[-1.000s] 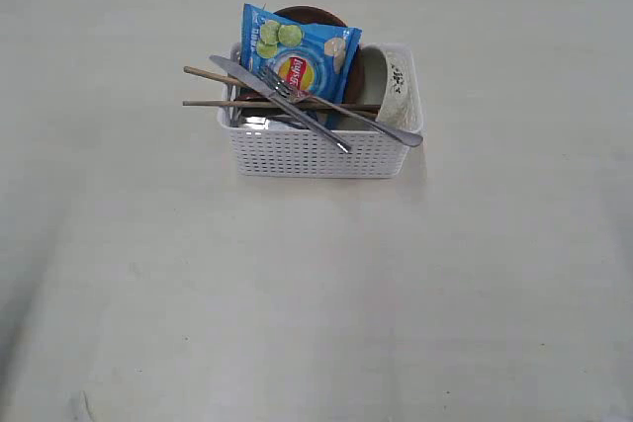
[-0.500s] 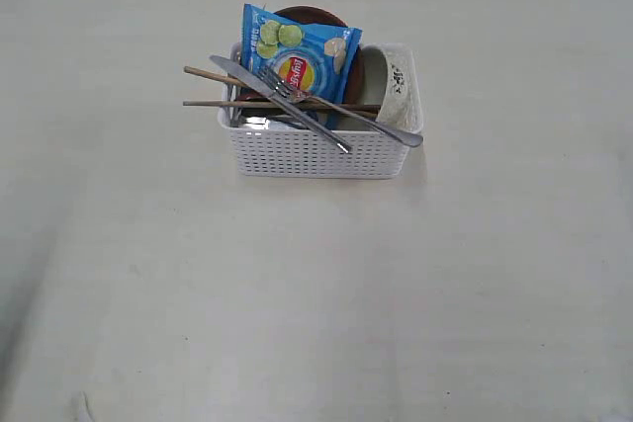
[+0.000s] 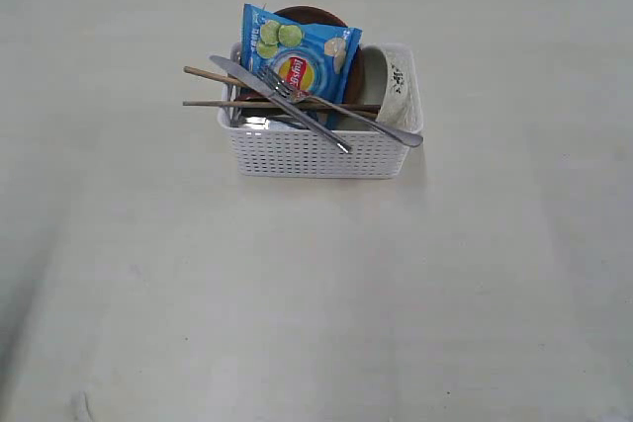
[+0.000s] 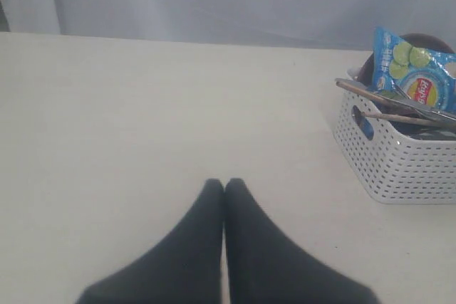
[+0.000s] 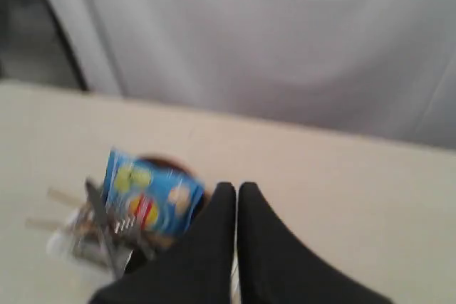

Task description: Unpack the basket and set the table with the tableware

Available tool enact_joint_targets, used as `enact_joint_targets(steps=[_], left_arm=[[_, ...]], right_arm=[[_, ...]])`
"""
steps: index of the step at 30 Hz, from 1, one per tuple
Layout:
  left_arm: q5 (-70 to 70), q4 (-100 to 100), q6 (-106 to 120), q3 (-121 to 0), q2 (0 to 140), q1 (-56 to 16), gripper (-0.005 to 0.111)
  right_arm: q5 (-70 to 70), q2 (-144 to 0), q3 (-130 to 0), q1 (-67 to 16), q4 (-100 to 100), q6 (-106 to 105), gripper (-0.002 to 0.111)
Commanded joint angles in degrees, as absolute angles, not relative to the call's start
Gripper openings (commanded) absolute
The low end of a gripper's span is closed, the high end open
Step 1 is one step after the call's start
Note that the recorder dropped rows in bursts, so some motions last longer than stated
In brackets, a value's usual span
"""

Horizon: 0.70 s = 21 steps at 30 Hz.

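Yet to unpack the full basket by far edge of the surface; left claw and right claw pressed together, empty. Next: open over topmost knife.

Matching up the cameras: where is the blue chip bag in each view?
Exterior view: blue chip bag, upper centre, in the basket.
Left wrist view: in the basket, far from the left claw.
Right wrist view: blurred, beside the right claw.
Shared landmark: the chopsticks beside it.
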<state>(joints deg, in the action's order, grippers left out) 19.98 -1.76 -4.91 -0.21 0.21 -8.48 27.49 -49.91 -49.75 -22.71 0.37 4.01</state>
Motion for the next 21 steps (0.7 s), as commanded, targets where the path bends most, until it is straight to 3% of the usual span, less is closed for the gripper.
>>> enact_joint_targets(steps=[1,4,11,21], left_arm=[[19.85,-1.71,-4.73,0.0,0.0,-8.75,0.0],[19.85,-1.71,-4.73,0.0,0.0,-8.75,0.0],[19.85,-1.71,-4.73,0.0,0.0,-8.75,0.0],[19.85,-1.71,-4.73,0.0,0.0,-8.75,0.0]], right_arm=[[48.61,-64.73,-58.68,-31.21,0.0,3.0,0.002],[56.11,-72.73,-62.71,-35.35,0.0,1.0,0.002],[54.26,-82.74,-69.02,-36.88,1.46,-1.59,0.002],[69.5,-106.01,-96.28,-36.88,8.6,-11.35,0.002]])
